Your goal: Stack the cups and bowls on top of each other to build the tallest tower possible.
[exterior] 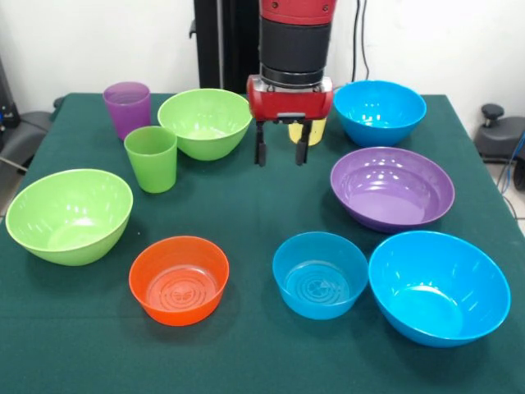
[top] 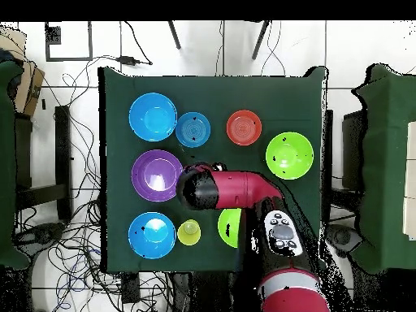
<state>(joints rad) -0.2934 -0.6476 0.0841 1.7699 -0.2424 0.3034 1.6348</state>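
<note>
Nothing is stacked; every cup and bowl stands alone on the green table. My gripper hangs open and empty above the table's far middle. The yellow cup is just behind it, mostly hidden; it shows in the overhead view. The purple cup and green cup stand at the far left, next to a lime bowl. The second lime bowl, the orange bowl, the small blue bowl and a big blue bowl line the near side. The purple bowl and another blue bowl are on the right.
In the overhead view my arm covers the gripper, the purple and green cups and part of a lime bowl. Chairs and cables lie around the table. The pedestal stands behind the far edge.
</note>
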